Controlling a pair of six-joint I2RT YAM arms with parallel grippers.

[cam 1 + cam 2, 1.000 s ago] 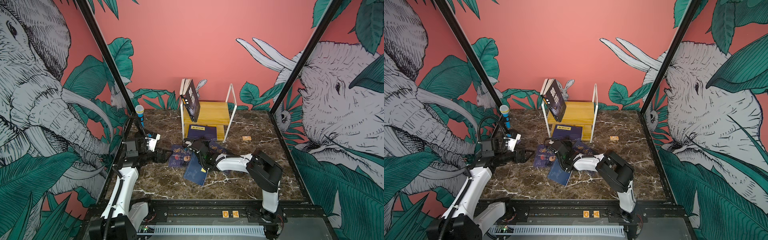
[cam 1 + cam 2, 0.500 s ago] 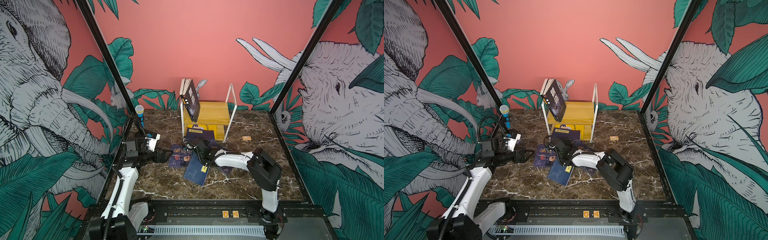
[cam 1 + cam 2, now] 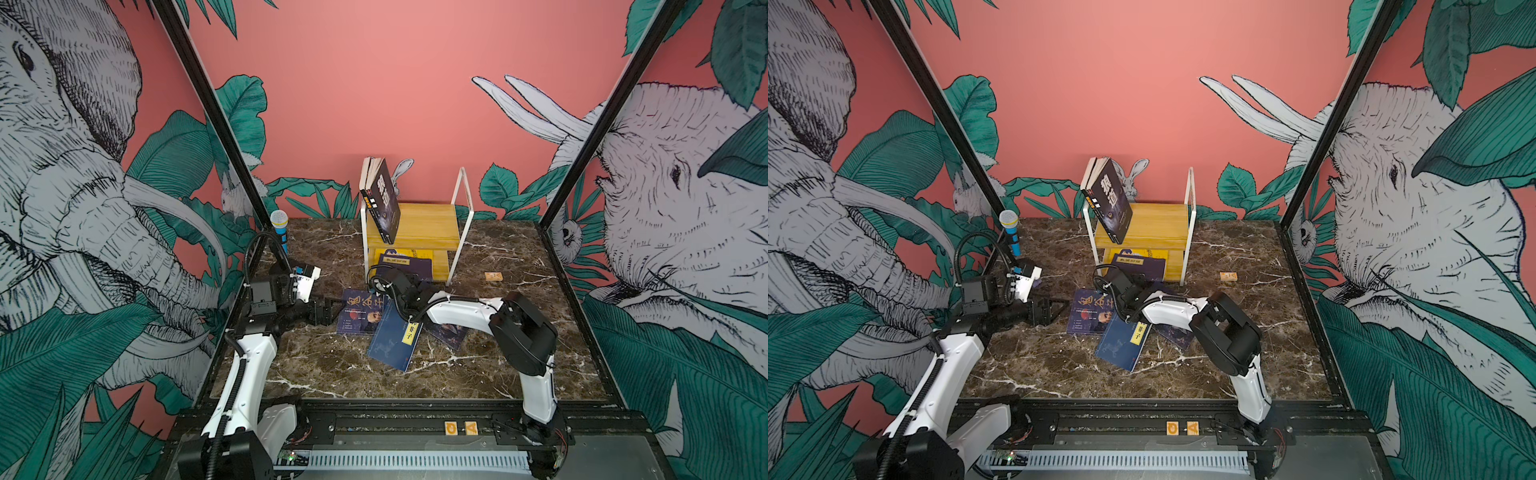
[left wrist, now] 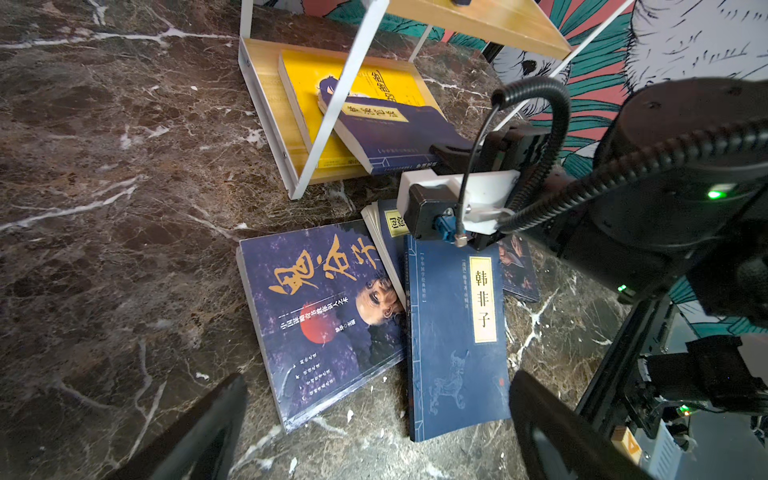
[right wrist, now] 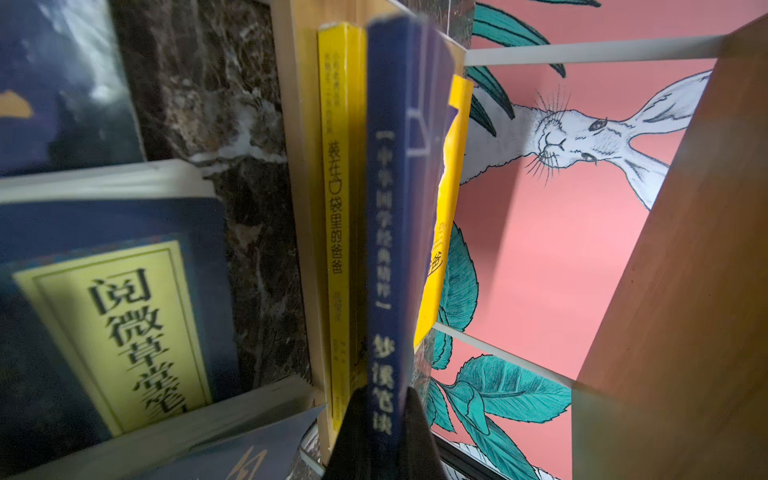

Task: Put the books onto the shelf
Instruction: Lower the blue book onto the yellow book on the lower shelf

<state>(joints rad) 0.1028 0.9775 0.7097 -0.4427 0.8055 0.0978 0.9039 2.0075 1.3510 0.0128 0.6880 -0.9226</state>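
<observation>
Showing pale spine lettering, thin navy book (image 5: 386,208)

Both top views reach me bright, even and sharp, lit from overhead. The pink walls (image 3: 374,83) are evenly exposed. I read wide-angle stretch toward the corners. The arms cast only soft, short shadows on the tabletop (image 3: 332,374).

In the left wrist view, the calligraphy book (image 4: 320,316) shows pale glare near one corner. The fingers (image 4: 199,428) of the left tool (image 4: 378,378) are dark and out of focus.

The right wrist view is dimmer. The navy book (image 5: 384,249) close to the lens is blurred, the rabbit mural (image 5: 582,137) behind it is sharp, and the shelf (image 5: 685,291) board lies in shade.
</observation>
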